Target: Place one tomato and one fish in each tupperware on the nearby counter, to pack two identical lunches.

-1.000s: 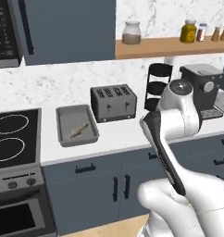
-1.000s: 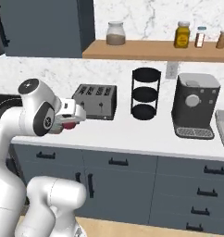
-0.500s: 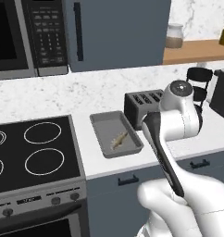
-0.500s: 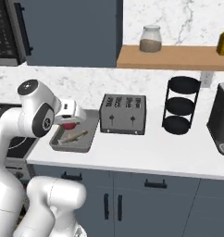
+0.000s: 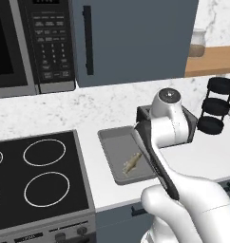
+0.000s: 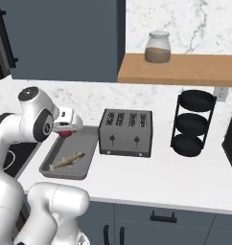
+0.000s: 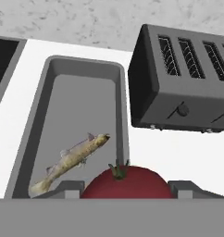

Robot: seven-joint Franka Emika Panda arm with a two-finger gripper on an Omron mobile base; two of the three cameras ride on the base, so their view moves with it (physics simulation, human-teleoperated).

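My gripper is shut on a glossy red tomato, held just above the near right corner of a grey tupperware. A tan fish lies slantwise on the tray floor. From the right base view the gripper hangs with the tomato over the far end of the tupperware, while the fish rests at the near end. In the left base view my arm covers part of the tupperware and the fish shows beside it. The tray stands on the white counter.
A dark four-slot toaster stands right beside the tray. A black three-tier rack is further right. A black stove top borders the tray's left. A jar sits on the wooden shelf above; a microwave hangs over the stove.
The base has driven left, so the whole scene shifted right in both base views. The tray and fish now lie under the hand. The tomato stays in the grip.
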